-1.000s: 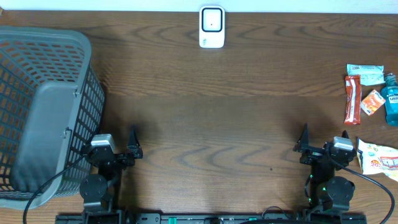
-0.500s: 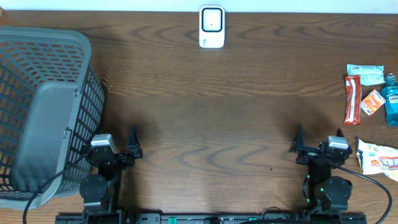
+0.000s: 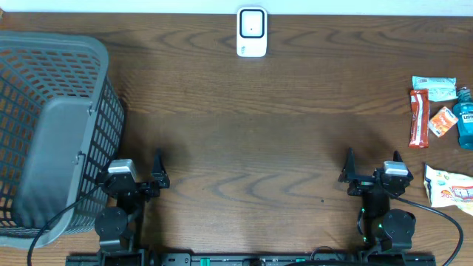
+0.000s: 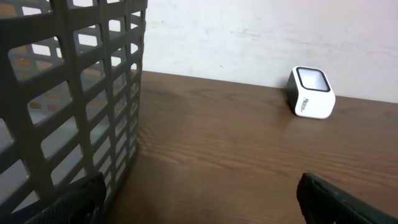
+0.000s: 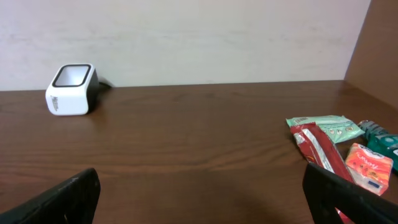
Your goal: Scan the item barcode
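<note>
Left end effector (image 4: 199,200) and right end effector (image 3: 374,168) hung released; the long red foil snack bar (image 3: 419,118), likely light and crinkly, invited a mid-length pinch.

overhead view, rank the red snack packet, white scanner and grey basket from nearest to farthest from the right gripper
From the right gripper:
1. red snack packet, up by the right edge, a little beyond the gripper.
2. white scanner, at the far edge, near the middle.
3. grey basket, all the way at the left end.
</note>
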